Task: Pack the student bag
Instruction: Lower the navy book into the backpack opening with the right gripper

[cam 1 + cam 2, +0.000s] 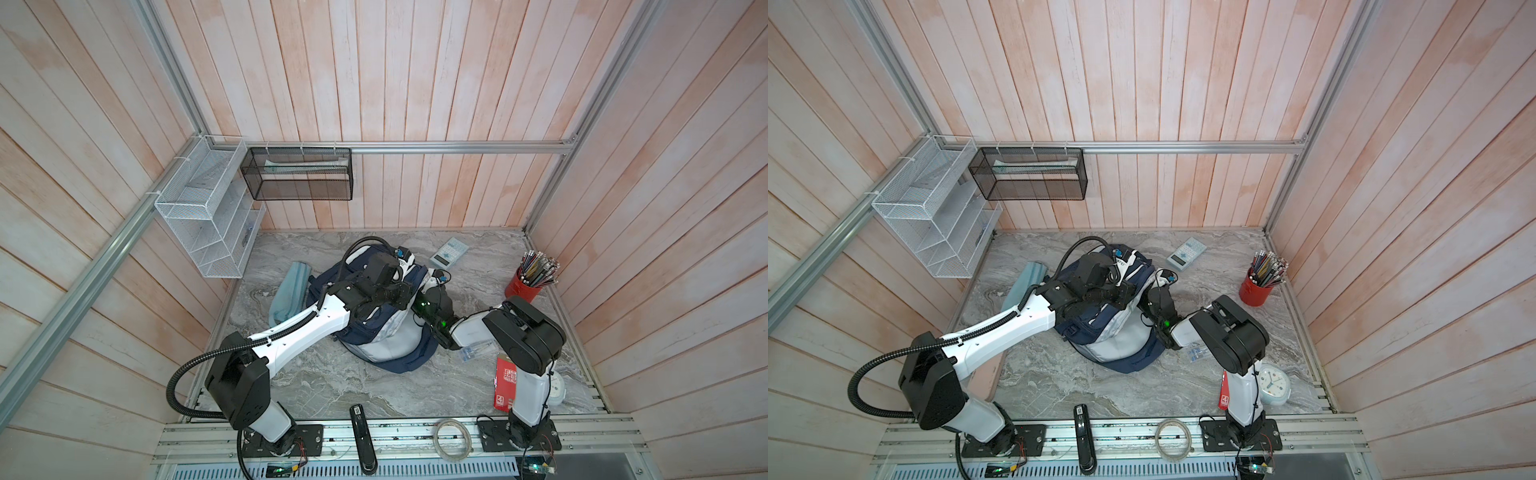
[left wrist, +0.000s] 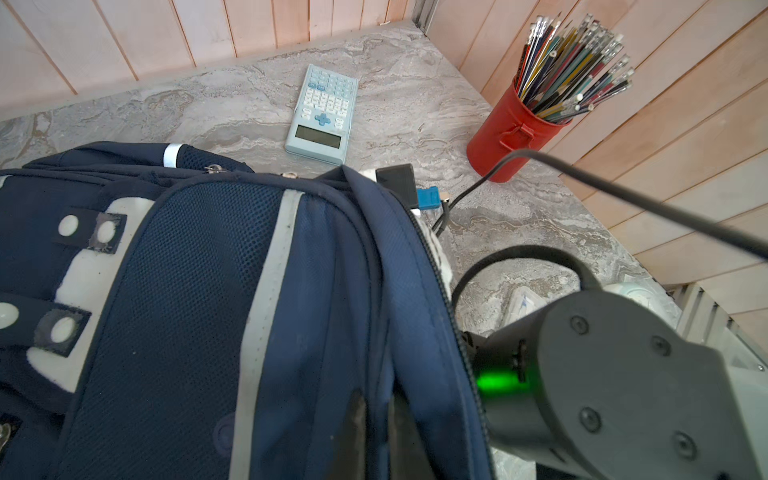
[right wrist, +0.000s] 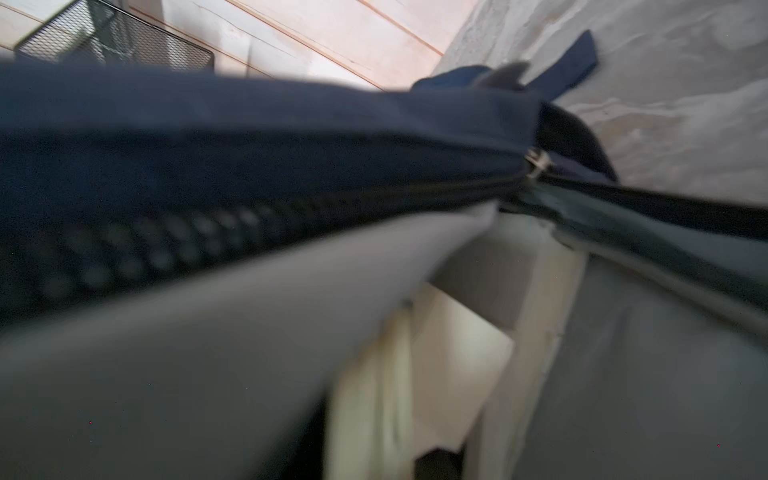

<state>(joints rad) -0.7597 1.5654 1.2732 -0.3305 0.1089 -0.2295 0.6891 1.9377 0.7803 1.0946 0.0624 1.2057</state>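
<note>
The student bag, navy with white stripes and studded white patches, lies in the middle of the marble table. In the left wrist view its mesh front fills the lower left of the frame. My left gripper is shut, pinching a navy fold by the zip. My right gripper presses against the bag's right side, with its fingertips hidden. The right wrist view is blurred: an open zip edge with pale flat things inside the opening.
A pale blue calculator and a red can of pencils stand at the back right. A light blue pouch lies left of the bag. A clock, red packet, stapler and tape roll lie at the front. Mesh racks hang back left.
</note>
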